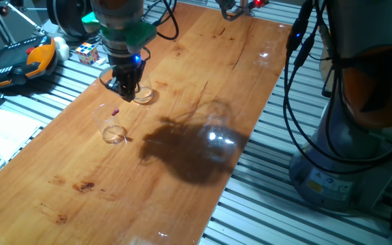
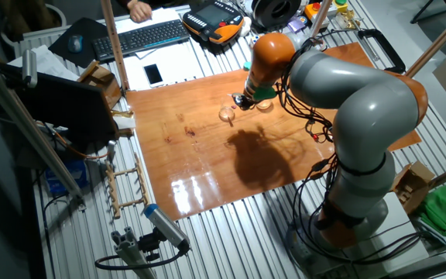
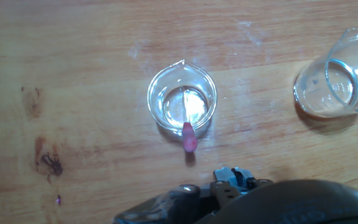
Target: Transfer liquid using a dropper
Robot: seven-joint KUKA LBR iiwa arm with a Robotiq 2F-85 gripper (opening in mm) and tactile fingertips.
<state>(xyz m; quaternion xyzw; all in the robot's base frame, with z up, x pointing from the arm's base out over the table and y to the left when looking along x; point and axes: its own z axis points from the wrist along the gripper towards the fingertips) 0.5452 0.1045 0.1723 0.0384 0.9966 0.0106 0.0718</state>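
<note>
A small clear cup (image 3: 182, 102) stands on the wooden table (image 3: 73, 62) in the middle of the hand view. It holds a shallow layer of clear liquid (image 3: 197, 107). The thin, transparent dropper (image 3: 186, 121) leans in this cup, its magenta end (image 3: 189, 139) resting over the rim. A second clear cup (image 3: 334, 84) stands to the right, with a glinting bottom. In one fixed view my gripper (image 1: 124, 88) hangs well above the table, apart from the dropper cup (image 1: 113, 128) and the dropper (image 1: 115, 112). My gripper is shut and holds nothing.
A Rubik's cube (image 1: 87, 52) and an orange-black pendant (image 1: 19, 61) lie off the table's left edge. Black cables (image 1: 298, 82) hang at the right by the arm's base. A keyboard (image 2: 142, 36) and a phone (image 2: 153, 74) lie behind the table.
</note>
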